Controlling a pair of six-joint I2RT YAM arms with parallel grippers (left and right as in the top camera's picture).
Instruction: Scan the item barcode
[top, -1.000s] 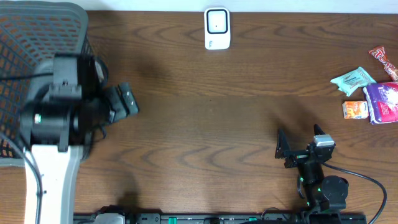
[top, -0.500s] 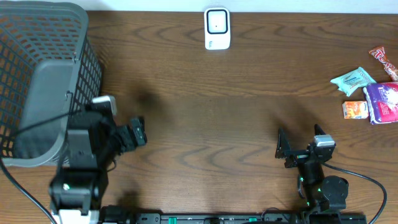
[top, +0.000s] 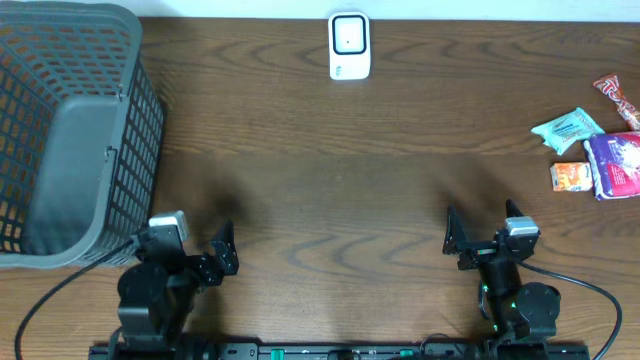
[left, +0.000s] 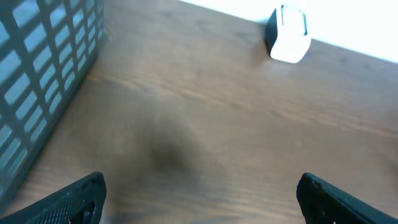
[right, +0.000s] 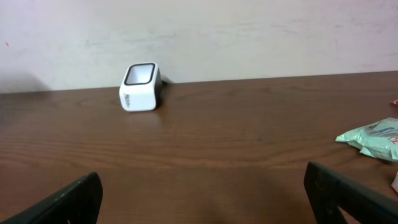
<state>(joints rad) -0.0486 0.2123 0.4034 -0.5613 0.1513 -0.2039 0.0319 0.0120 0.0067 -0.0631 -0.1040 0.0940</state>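
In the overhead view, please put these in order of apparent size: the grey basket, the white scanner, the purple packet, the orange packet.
1. grey basket, by far the largest.
2. white scanner and purple packet look alike; the picture edge cuts the packet, so I do not rank them.
3. orange packet, the smallest.

2 arms folded low; left gripper (left: 201, 198), right gripper (right: 202, 186) both with jaws spread wide.
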